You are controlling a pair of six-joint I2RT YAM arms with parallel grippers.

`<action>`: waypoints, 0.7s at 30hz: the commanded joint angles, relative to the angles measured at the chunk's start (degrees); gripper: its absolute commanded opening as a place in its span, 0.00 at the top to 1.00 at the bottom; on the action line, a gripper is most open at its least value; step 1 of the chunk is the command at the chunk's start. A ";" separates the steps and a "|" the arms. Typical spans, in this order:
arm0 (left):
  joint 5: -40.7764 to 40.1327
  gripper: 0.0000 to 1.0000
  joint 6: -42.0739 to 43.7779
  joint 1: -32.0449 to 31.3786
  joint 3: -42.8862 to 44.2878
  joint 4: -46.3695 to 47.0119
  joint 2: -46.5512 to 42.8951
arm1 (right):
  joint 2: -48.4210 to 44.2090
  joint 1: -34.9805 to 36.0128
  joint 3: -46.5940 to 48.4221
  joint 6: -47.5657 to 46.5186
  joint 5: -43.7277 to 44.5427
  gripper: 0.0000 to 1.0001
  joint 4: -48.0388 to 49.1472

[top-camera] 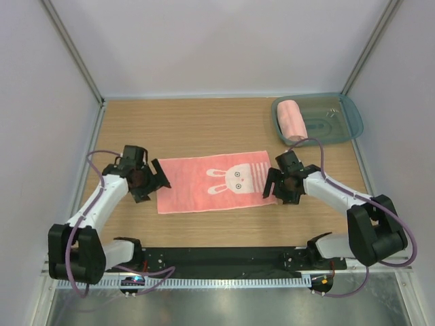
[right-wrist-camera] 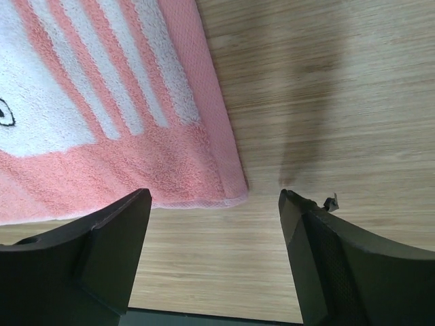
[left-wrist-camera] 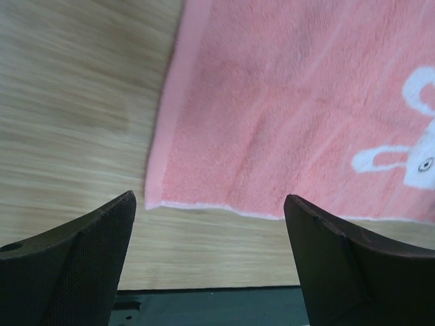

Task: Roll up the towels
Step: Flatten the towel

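Left hand (left-wrist-camera: 209,198) and right hand (right-wrist-camera: 215,195) wide, empty, at near corners of the towel (top-camera: 197,183); uneven pinches could skew the roll.

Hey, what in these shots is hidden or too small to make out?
Top view: the rolled towel in the tray is too small to show its pattern.
Left wrist view: the bunny towel runs off the top and right edges.
Right wrist view: it runs off the top and left edges.
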 commanded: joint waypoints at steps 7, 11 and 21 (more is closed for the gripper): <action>-9.54 0.19 -11.49 -13.01 -6.86 -0.60 -9.82 | -6.44 0.11 3.65 -2.52 4.21 0.16 -5.23; -16.87 0.21 -14.40 -14.86 -6.86 -3.15 -12.12 | -7.05 0.19 4.18 -2.35 3.68 0.16 -6.11; -15.12 0.28 -17.48 -14.87 -14.86 3.87 -8.17 | -7.41 0.11 3.74 -2.44 2.37 0.13 -5.24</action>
